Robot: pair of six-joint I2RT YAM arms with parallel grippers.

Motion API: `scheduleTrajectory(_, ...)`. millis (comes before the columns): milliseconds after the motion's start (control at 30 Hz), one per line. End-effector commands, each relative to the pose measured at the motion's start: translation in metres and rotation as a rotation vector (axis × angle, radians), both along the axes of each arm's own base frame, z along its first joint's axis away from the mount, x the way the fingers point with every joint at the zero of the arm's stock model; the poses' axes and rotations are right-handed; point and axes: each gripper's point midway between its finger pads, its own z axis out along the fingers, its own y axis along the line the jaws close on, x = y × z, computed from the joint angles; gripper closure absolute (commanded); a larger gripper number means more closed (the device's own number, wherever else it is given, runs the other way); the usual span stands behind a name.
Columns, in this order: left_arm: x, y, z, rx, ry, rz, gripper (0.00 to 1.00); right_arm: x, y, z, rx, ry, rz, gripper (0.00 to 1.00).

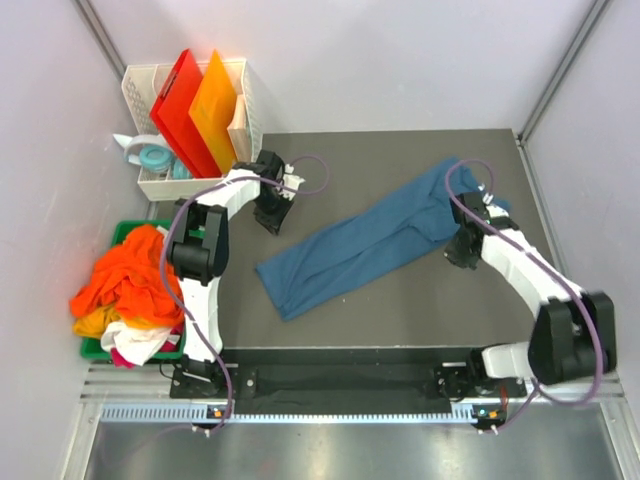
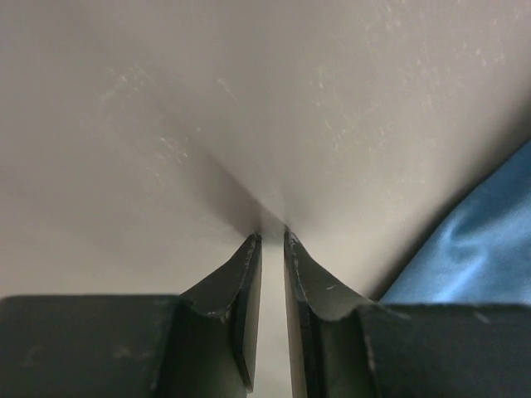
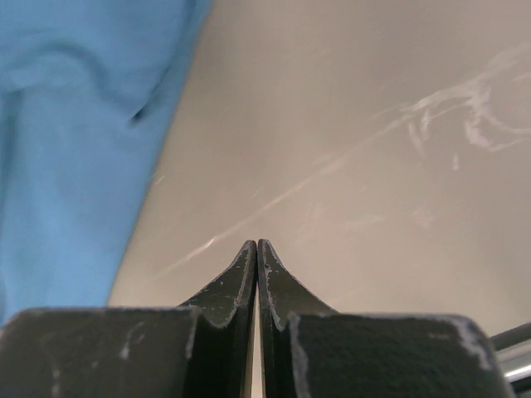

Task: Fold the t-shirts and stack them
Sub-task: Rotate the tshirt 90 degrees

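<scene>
- The right gripper (image 3: 256,243) has its jaws pressed together with nothing between them, tips low over the bare counter (image 3: 373,166)
- The teal t-shirt (image 3: 66,149) lies just beside it, at 10 o'clock in the wrist view, not gripped
- The left gripper (image 2: 272,236) shows a narrow slit and is empty; teal cloth sits apart at its 3 o'clock
- From above, the teal t-shirt is a long rumpled band across mid-counter, running 8 o'clock to 2 o'clock, unfolded
- The heap of orange, yellow and white t-shirts (image 1: 128,285) waits in the green bin (image 1: 95,350) at 9 o'clock
- Risk: a lift by the right gripper would likely come up empty, since it closed beside the hem
- Risk: the narrow left gap may push the cloth aside rather than take it, skewing the fold
</scene>
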Motion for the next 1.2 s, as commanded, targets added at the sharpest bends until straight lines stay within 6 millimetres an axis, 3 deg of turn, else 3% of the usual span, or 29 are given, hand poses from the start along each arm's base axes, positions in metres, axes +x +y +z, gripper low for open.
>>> scheduleTrajectory(0,-0.041,0.007,-0.029,0.015,0.142,-0.047,0.78,0.037,-0.023,-0.016,-0.104,0.047,-0.092,1.0)
scheduleTrajectory(67,-0.05,0.009,-0.031,0.015,0.165,-0.055,0.79,0.054,-0.031,-0.022,-0.118,0.083,-0.099,1.0)
scheduleTrajectory(100,-0.055,0.01,-0.031,0.017,0.176,-0.06,0.79,0.056,-0.035,-0.042,-0.129,0.15,-0.106,1.0)
scheduleTrajectory(167,-0.07,0.011,-0.03,0.005,0.207,-0.073,0.8,0.067,-0.045,-0.061,-0.147,0.213,-0.118,1.0)
scheduleTrajectory(267,-0.093,0.01,-0.023,-0.026,0.251,-0.101,0.81,0.084,-0.055,-0.077,-0.163,0.251,-0.125,1.0)
scheduleTrajectory(433,-0.125,0.008,-0.01,-0.051,0.342,-0.157,0.8,0.114,-0.063,-0.088,-0.176,0.275,-0.114,1.0)
scheduleTrajectory(600,-0.161,0.0,0.005,-0.062,0.421,-0.249,0.81,0.165,-0.059,-0.088,-0.167,0.257,-0.048,1.0)
scheduleTrajectory(700,-0.182,-0.01,0.007,-0.045,0.456,-0.329,0.81,0.2,-0.046,-0.086,-0.122,0.224,0.028,1.0)
scheduleTrajectory(733,-0.19,-0.017,0.007,-0.036,0.47,-0.363,0.81,0.219,-0.034,-0.075,-0.092,0.177,0.063,1.0)
scheduleTrajectory(800,-0.2,-0.023,0.006,-0.03,0.496,-0.394,0.81,0.225,-0.025,-0.087,-0.066,0.212,0.111,1.0)
scheduleTrajectory(1000,-0.222,-0.055,0.01,-0.039,0.537,-0.497,0.81,0.265,0.025,-0.077,0.047,0.117,0.239,0.95)
scheduleTrajectory(1167,-0.239,-0.092,0.012,-0.034,0.54,-0.597,0.82,0.29,0.086,-0.063,0.176,0.031,0.375,0.93)
